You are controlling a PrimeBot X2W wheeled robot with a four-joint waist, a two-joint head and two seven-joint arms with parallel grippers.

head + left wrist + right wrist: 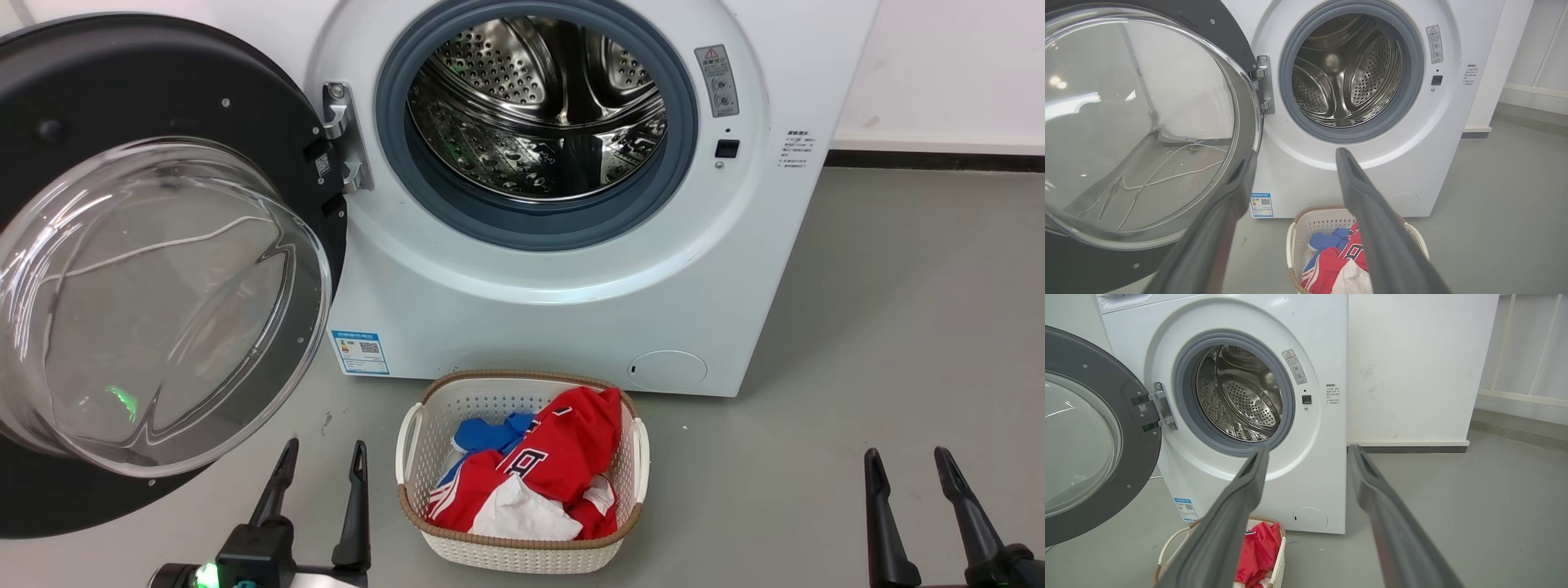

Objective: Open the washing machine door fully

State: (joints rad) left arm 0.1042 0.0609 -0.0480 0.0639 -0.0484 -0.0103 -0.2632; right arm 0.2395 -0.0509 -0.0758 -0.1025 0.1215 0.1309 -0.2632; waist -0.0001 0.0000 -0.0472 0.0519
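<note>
The washing machine door [155, 269], a black disc with a bulging clear glass bowl, stands swung wide open to the left on its hinge [343, 135]. The same door [1139, 122] shows in the left wrist view and the door [1090, 437] in the right wrist view. The steel drum [539, 106] lies exposed inside its grey rubber ring. My left gripper [322, 457] is open, low, just below and right of the door's glass, touching nothing. My right gripper [908, 464] is open at the lower right over bare floor.
A white laundry basket [522, 551] with red, blue and white clothes sits on the grey floor in front of the machine, between my grippers. A small round white flap [667, 369] is low on the machine body. A white wall stands to the right.
</note>
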